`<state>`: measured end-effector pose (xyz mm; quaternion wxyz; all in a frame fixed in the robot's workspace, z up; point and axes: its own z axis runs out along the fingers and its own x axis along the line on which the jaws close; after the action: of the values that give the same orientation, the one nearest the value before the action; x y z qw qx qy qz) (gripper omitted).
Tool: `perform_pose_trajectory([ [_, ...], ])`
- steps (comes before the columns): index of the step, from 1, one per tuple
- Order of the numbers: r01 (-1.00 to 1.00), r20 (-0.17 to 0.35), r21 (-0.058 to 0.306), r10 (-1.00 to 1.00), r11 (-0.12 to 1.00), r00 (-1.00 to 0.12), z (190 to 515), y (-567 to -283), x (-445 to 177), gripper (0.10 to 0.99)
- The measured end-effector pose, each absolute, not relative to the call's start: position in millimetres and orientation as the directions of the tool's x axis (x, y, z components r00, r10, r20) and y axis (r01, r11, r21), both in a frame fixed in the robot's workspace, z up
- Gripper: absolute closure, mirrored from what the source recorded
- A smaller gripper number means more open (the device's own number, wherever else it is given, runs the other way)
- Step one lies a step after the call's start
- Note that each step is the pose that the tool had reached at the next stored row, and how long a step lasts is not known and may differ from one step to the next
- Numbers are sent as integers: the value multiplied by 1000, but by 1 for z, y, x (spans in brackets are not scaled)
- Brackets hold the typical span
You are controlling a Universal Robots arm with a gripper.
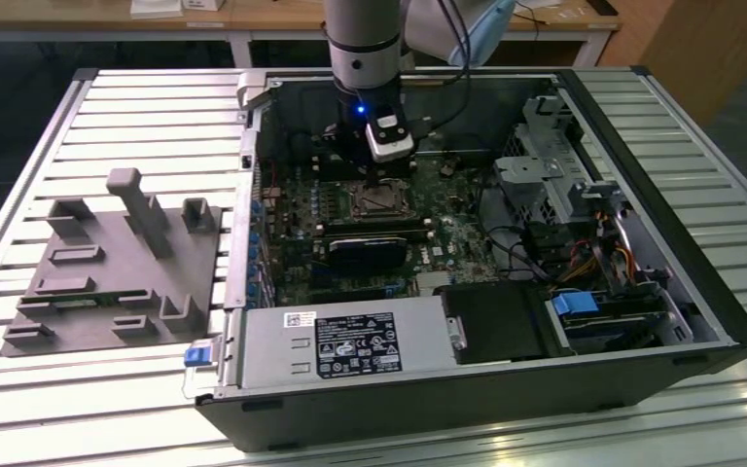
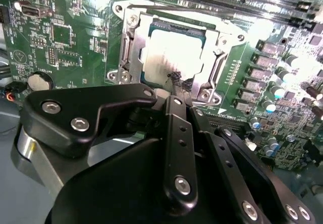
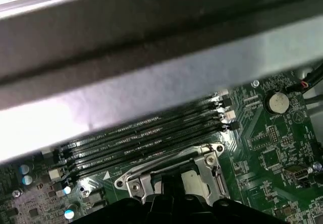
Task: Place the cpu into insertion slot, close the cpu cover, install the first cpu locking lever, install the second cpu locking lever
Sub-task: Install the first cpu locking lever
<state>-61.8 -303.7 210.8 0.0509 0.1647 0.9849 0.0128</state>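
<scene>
Your gripper point(image 2: 177, 85) is hovering right over the cpu point(image 2: 169, 52), fingertips drawn together at its edge; they grip nothing. The cpu is sitting inside the insertion slot point(image 2: 132, 57) with the cpu cover point(image 2: 212, 65) framing it, on the green board point(image 2: 65, 32).

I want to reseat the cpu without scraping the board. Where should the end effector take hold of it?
Probably by two opposite edges, coming straight down from above. The cpu lies flat in the insertion slot, with the cpu cover framing it, so only its top face is exposed and a side approach looks blocked.
</scene>
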Motion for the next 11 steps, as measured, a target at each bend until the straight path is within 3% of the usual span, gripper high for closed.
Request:
perform_pose_trajectory([
  [11, 309, -96, 42, 312, 950, -945, 210, -313, -58, 980],
])
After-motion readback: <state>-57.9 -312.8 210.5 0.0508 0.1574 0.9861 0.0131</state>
